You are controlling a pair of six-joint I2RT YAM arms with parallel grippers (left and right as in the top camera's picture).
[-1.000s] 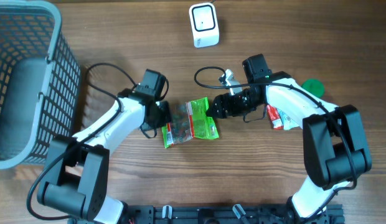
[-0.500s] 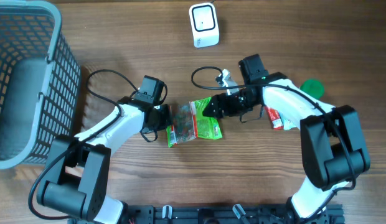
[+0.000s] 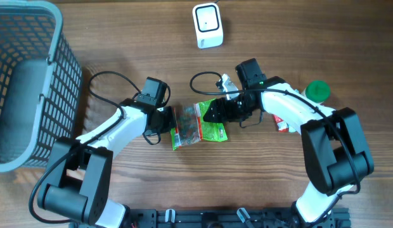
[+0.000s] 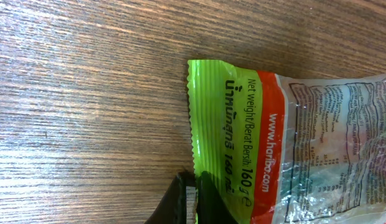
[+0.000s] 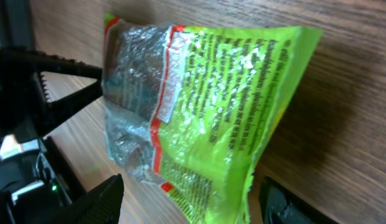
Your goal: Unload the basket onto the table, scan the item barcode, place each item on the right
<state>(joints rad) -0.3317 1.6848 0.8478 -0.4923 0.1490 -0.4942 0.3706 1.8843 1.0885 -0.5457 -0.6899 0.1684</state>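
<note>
Bag (image 3: 198,123) pinched in left gripper (image 3: 170,121), btwn right gripper (image 3: 210,114) jaws.

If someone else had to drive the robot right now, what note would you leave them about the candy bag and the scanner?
Left gripper: shut on one end of the Haribo bag.
Right gripper: open, with its fingers on either side of the bag's other end, not gripping.
Where things are: the bag lies on the table between the arms. The white scanner stands apart from it, at the far edge.
Done: one end of the bag is pinched.
Left: probably close the right gripper, lift the bag and show its barcode to the scanner. I can't spot the barcode in any view.
</note>
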